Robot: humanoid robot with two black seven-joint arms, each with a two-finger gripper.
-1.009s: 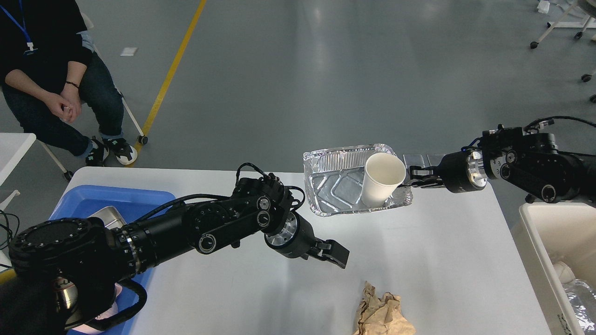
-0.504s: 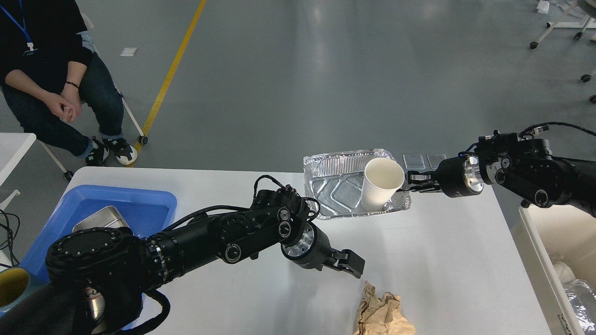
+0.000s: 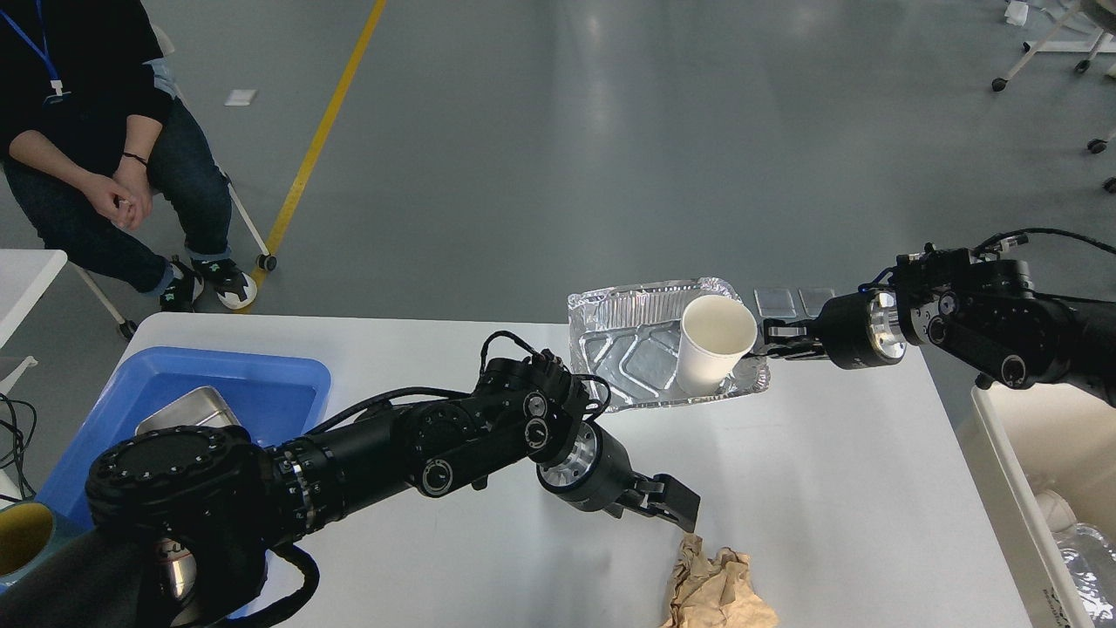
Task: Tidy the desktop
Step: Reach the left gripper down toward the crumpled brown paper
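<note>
Right gripper [image 3: 771, 340] pinches the foil tray [image 3: 645, 344] rim; left gripper [image 3: 678, 508], fingers open, hovers just above crumpled paper [image 3: 717, 589].

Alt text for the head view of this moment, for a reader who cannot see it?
Over the white desktop, the left tool hangs open just above crumpled brown paper at the near edge. The right tool grips the rim of a foil tray holding a white paper cup, near the far edge.
</note>
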